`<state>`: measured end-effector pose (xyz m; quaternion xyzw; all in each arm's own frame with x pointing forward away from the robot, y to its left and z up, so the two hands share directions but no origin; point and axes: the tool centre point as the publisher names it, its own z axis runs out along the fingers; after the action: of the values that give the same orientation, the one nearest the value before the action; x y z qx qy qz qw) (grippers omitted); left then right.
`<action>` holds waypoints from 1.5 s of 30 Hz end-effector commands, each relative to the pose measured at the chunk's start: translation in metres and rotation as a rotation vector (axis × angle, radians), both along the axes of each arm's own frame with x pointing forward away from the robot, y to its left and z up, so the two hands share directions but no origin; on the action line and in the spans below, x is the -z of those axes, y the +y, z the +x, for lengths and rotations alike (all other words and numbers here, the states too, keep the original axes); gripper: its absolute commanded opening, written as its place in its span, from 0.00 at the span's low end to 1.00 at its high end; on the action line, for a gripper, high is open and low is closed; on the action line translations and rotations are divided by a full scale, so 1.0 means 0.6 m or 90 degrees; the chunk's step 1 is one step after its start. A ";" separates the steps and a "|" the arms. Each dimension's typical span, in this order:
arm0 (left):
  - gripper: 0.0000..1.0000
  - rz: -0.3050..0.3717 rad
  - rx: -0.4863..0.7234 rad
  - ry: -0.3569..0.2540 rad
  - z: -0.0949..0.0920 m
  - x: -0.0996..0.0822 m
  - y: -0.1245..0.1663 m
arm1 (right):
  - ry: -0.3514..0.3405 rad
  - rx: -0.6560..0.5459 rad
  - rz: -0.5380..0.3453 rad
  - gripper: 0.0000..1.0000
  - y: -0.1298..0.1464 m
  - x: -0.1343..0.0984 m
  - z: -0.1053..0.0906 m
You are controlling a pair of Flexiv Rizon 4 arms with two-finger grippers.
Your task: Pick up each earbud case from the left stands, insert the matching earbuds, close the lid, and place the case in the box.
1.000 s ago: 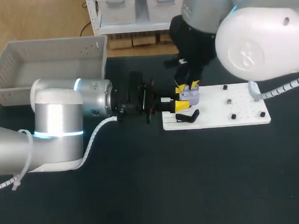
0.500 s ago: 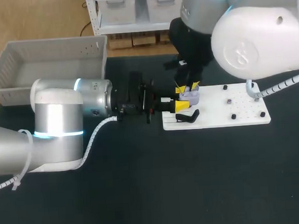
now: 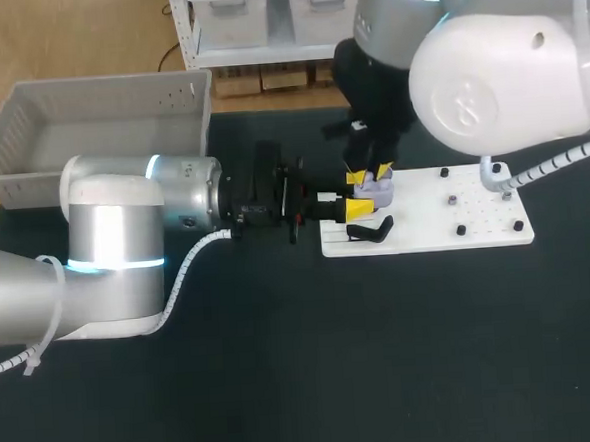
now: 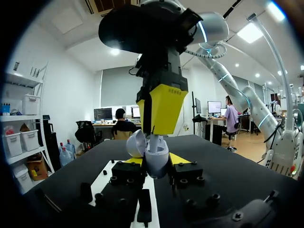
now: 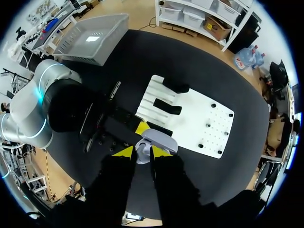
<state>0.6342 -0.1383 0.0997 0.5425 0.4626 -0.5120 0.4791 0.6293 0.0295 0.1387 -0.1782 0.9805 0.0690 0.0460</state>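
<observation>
Head view first: one black desk (image 3: pixel 383 356) carries everything, with one white board (image 3: pixel 485 214) lying flat right of the middle and one grey box (image 3: pixel 11 163) at the far left corner, open side up. Two arms are in play. The left arm (image 3: pixel 116 242) comes in low from the left, and the right arm (image 3: pixel 497 78) drops in from the far right. Both meet at the board's left end.

Over to the left wrist view. The left hand (image 4: pixel 157 160) is clamped on the single earbud case (image 4: pixel 156 167), with a yellow tip on either side of its body. The case is upright just above the board's near end, and its lid (image 4: pixel 136 143) is flipped open to one side. Directly above it hangs the right hand (image 4: pixel 154 128), nipped on one small white earbud (image 4: pixel 154 141) whose lower end sits at the open mouth of the case.

From the right wrist view, three black stands (image 5: pixel 167 107) sit in a row on the slotted end of the board, the nearest just beside the case. Small dark pegs (image 5: pixel 213 105) dot the plain end, too small for a sure count.
</observation>
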 end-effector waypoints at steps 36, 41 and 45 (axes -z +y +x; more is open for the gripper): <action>0.00 -0.001 -0.003 -0.002 -0.002 0.001 0.000 | -0.088 0.171 0.075 1.00 -0.055 -0.035 0.083; 0.00 -0.001 -0.003 -0.002 -0.002 0.001 0.000 | -0.064 0.185 0.063 1.00 -0.074 -0.004 0.097; 0.00 -0.001 -0.003 -0.002 -0.002 0.001 0.000 | -0.044 0.191 0.061 1.00 -0.083 0.014 0.099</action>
<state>0.6342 -0.1383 0.0997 0.5423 0.4625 -0.5121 0.4793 0.6816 -0.0212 0.1350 -0.0284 0.9887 0.0993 0.1084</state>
